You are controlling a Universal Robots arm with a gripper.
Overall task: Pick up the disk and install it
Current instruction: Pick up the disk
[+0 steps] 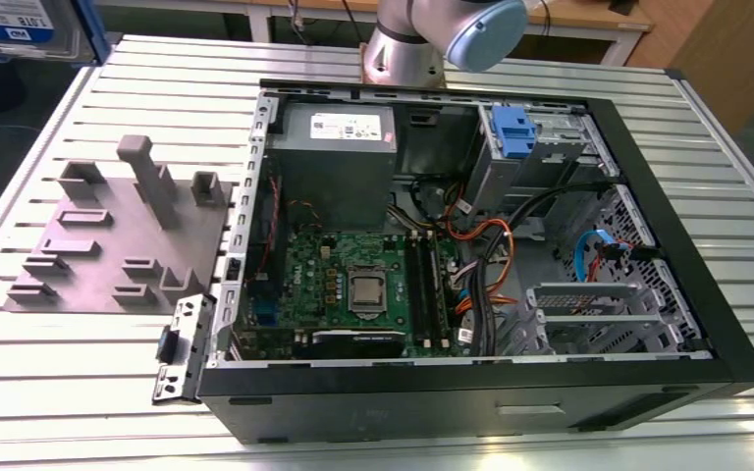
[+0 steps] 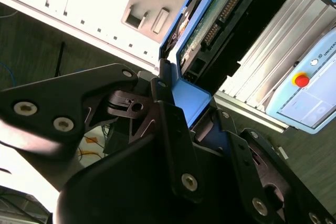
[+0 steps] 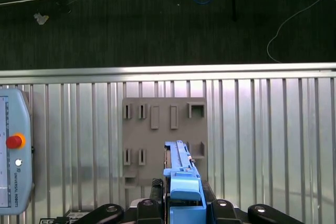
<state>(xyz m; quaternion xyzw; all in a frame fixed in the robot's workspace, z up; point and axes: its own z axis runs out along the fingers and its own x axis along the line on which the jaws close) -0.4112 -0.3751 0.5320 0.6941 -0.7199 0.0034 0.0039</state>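
Nearest the lens in both wrist views: black end effector (image 2: 191,106) (image 3: 182,205) linkage, drawn narrow and clamped on the blue carrier frame of the disk (image 2: 210,22) (image 3: 178,163). Held edge-on, off the tabletop, green board and connector side showing in the second wrist view. Aimed down over the grey fixture plate (image 3: 163,114) (image 1: 102,245), disk above the plate.

Silver arm column (image 1: 403,49) with pale blue joint cap, rising behind the open computer case (image 1: 482,402) in the exterior view. Plate just beside the case, on the exterior view's left.

Slatted aluminium tabletop (image 1: 705,128) under case and plate. Teach pendant (image 3: 13,156) with red button lying on the slats. Dark carpeted floor (image 3: 131,19) beyond the tabletop edge, loose cables (image 3: 294,19) on it.
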